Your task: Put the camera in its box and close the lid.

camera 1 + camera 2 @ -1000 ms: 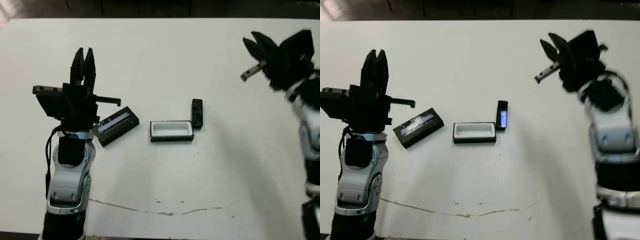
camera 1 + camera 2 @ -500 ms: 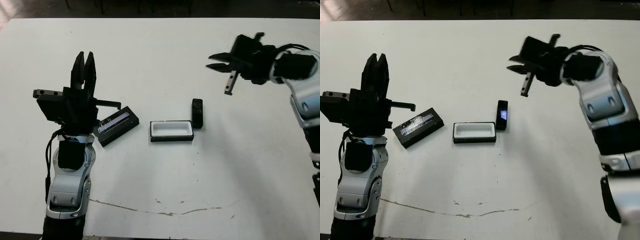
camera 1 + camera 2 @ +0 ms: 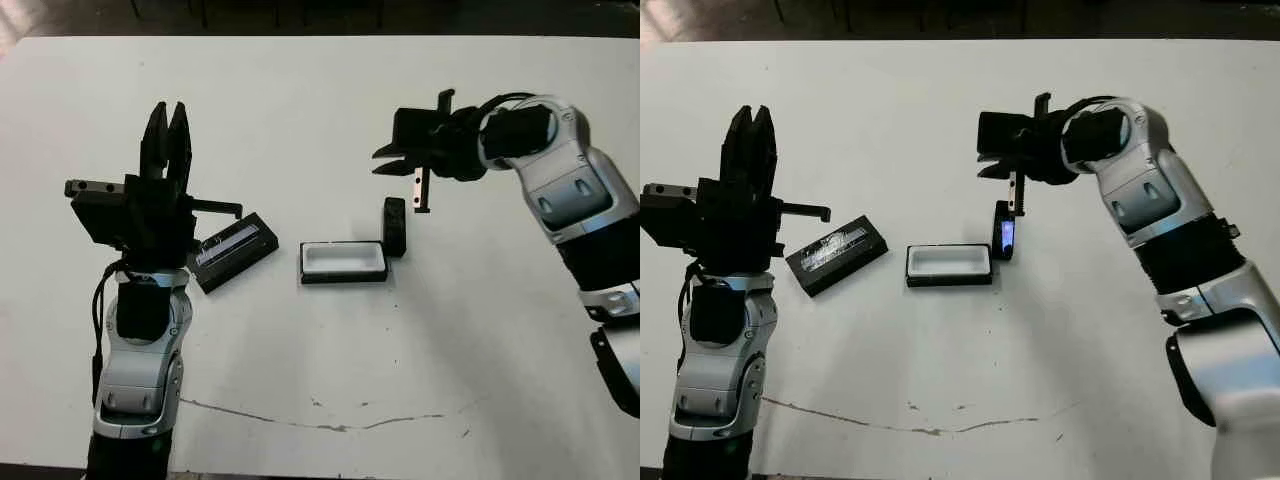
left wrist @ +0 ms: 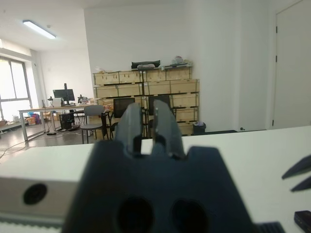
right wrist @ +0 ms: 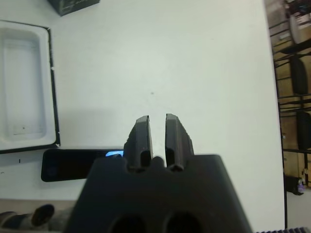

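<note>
On the white desk lie three things in a rough row. In the middle sits the shallow black rectangular box with rounded corners and a white lining, open and with nothing in it. Just beside its right end lies the slim black bar-shaped camera, set crosswise to the box's long side and reaching a little farther from the robot; its glossy face glints blue in the right eye view. To the box's left, apart from it and turned at an angle, lies the flat black rectangular lid with a silvery-white stripe.

The right gripper hangs above the desk near the camera's far end, the arm reaching in from the right with the jaws pointing toward the robot's left. In the right wrist view its two black fingers stand close together with only a thin slit between them, holding nothing, with the camera and the box's end on the desk beyond them.

The left gripper is raised near the lid, its black body overlapping the lid's left end in the head view. Its jaws point away from the robot, nearly pressed together and empty.
</note>
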Available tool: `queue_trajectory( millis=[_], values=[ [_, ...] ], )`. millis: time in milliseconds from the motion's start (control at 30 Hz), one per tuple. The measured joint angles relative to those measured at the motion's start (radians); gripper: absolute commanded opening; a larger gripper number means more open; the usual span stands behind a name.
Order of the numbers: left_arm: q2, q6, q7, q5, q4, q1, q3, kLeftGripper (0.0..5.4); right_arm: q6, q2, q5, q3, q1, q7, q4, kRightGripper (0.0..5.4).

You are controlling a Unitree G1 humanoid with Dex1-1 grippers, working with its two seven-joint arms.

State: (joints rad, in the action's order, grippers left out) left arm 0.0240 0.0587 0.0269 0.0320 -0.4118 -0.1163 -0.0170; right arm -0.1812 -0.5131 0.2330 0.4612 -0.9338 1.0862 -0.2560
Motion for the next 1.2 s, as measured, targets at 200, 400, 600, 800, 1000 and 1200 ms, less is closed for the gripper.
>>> queue_trajectory(
  millis=[200, 400, 600, 800, 1000, 1200],
  values=[
    [0.0, 0.0, 0.0, 0.003, -0.002, 0.003, 0.002, 0.01, -0.021, 0.03, 0.023, 0.029, 0.002, 0.015, -0.016, 0.0],
    [-0.001, 0.0, 0.0, 0.003, -0.002, 0.005, 0.004, 0.01, -0.048, 0.04, 0.047, 0.052, 0.025, 0.024, -0.013, 0.0],
    [-0.003, 0.0, 0.001, 0.005, -0.003, 0.005, 0.011, 0.01, -0.054, 0.039, 0.056, 0.064, 0.054, 0.041, -0.008, 0.0],
    [-0.003, 0.0, 0.002, 0.008, -0.003, 0.005, 0.016, 0.01, -0.05, 0.039, 0.053, 0.063, 0.084, 0.05, -0.001, 0.0],
    [-0.007, 0.0, 0.004, 0.008, -0.003, 0.005, 0.016, 0.01, -0.024, 0.031, 0.053, 0.064, 0.094, 0.073, 0.002, 0.0],
    [-0.007, -0.001, 0.005, 0.008, -0.008, 0.005, 0.016, 0.01, -0.027, 0.023, 0.055, 0.065, 0.129, 0.083, 0.027, 0.0]
  ],
)
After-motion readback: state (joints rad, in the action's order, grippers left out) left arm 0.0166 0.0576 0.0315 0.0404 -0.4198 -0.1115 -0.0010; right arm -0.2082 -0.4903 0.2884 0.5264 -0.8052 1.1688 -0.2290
